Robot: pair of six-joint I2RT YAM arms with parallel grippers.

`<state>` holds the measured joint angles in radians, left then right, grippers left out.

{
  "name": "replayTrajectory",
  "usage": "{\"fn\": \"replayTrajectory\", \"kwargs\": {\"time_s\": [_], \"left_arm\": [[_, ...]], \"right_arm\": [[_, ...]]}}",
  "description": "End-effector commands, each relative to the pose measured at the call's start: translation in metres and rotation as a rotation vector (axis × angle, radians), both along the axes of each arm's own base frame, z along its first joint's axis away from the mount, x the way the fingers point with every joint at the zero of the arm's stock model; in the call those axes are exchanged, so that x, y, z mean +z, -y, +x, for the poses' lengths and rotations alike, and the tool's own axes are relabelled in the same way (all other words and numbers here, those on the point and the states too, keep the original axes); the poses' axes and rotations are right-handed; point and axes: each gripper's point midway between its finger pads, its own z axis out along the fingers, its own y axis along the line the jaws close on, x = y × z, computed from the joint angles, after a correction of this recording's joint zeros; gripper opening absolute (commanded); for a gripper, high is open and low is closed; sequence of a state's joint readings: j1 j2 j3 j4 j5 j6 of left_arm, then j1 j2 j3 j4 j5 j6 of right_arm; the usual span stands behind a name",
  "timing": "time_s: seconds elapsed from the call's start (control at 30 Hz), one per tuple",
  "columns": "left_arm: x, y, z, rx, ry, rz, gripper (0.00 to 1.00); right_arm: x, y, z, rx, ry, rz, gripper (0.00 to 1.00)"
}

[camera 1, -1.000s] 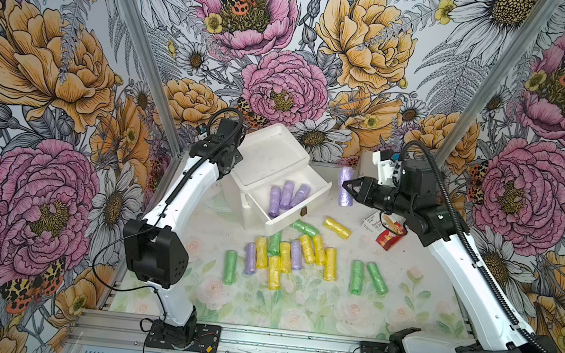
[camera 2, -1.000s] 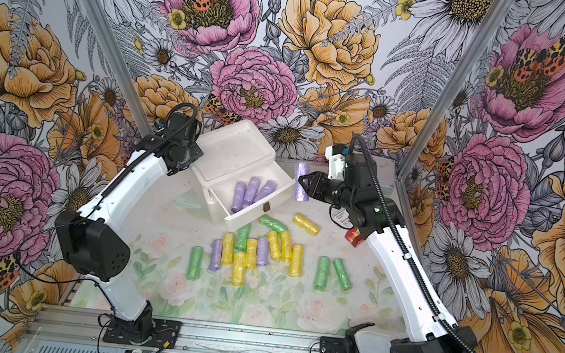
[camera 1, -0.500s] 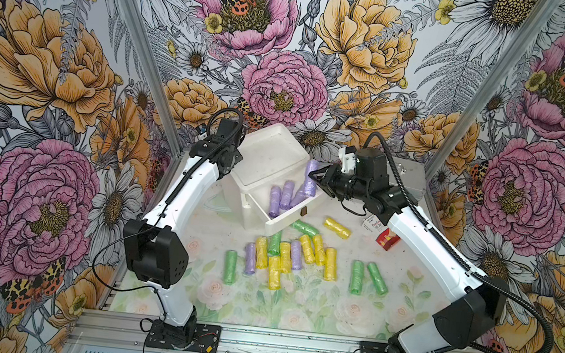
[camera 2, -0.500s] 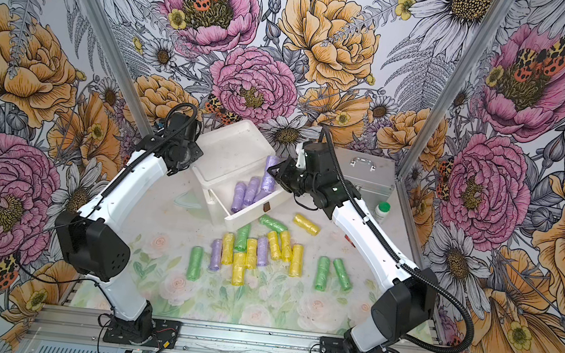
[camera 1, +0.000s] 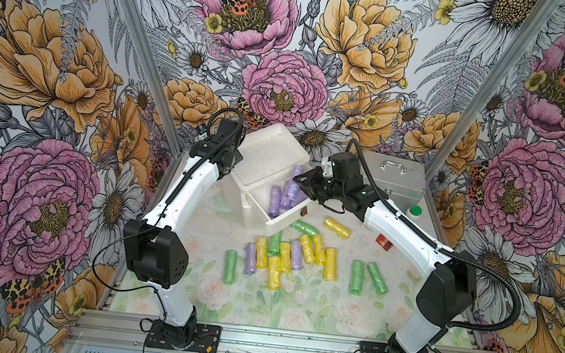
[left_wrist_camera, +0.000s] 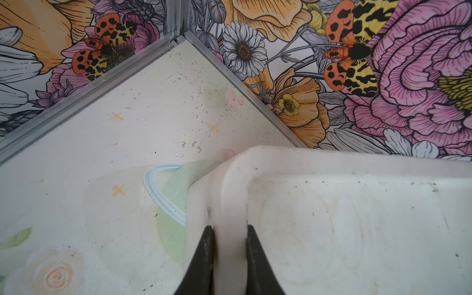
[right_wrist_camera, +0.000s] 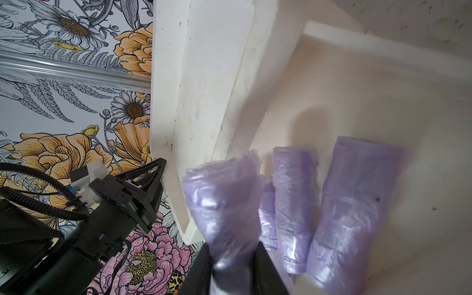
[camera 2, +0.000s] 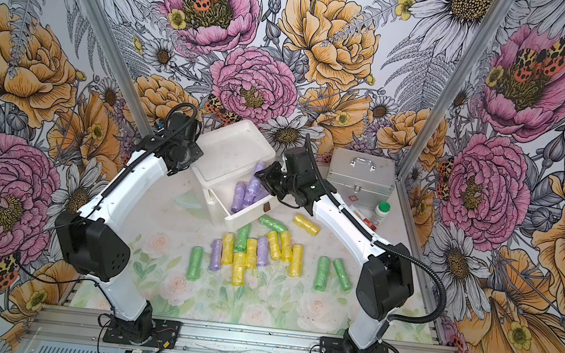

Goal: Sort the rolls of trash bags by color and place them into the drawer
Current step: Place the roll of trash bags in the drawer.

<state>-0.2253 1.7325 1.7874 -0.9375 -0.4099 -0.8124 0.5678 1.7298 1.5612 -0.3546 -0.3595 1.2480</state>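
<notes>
**Purple roll poised over open drawer, most of the sorting ahead**

The right tool (right_wrist_camera: 233,246) grasps a purple roll (right_wrist_camera: 222,199) by one end. It holds the roll over the open top drawer (camera 1: 283,222) of the white chest (camera 1: 269,154), where at least three stored purple rolls (camera 1: 275,200) already lie. The left tool (left_wrist_camera: 229,231) is clenched on the chest's raised top rim, apparently steadying it.

The job looks to be at an early stage. Two loose purple rolls (camera 1: 250,257), the yellow rolls (camera 1: 330,263) and the green rolls (camera 1: 356,276) lie scattered on the bench (camera 1: 313,307), and no other drawer shows open for them. One green roll (camera 1: 304,227) lies just beside the drawer front. A silver case (camera 1: 396,177), a green-capped bottle (camera 1: 414,211) and a small red box (camera 1: 384,241) stand to the right, apart from the pile.
</notes>
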Motion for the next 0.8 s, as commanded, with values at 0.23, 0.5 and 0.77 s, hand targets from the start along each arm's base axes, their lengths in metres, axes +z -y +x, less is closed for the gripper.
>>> {"fn": "replayTrajectory", "kwargs": {"time_s": [0.23, 0.5, 0.77], "left_arm": [[-0.025, 0.029, -0.023, -0.057, -0.126, -0.128, 0.00], [-0.025, 0.029, -0.023, -0.059, -0.126, -0.127, 0.00], [-0.027, 0.028, -0.025, -0.053, -0.131, -0.128, 0.00]], "right_arm": [[0.007, -0.020, 0.005, -0.002, -0.009, 0.051, 0.54], [0.015, -0.019, 0.002, 0.015, 0.039, 0.037, 0.63], [0.014, -0.025, 0.002, 0.046, 0.043, 0.038, 0.55]]}}
